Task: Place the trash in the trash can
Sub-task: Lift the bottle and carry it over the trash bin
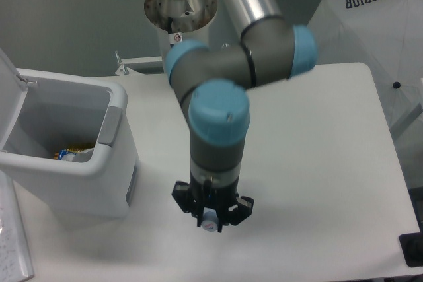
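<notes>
The hand [211, 219] hangs straight down from the arm's wrist, above the front part of the white surface [317, 163]. Between its black fingers a small white round cap [211, 222] shows, the top of the bottle; the fingers pinch it there, and the rest of the bottle is hidden behind the wrist and hand. The hand casts a soft shadow on the surface just below and to its right.

To the left stands the trash can [99, 183], light grey, with its lid [10, 94] swung up and open at the far left. Inside, at the bottom, lies a yellow-and-blue packet [69, 153]. The can is well apart from the hand. Behind the surface, at the right, is a white canopy printed SUPERIOR [370, 24].
</notes>
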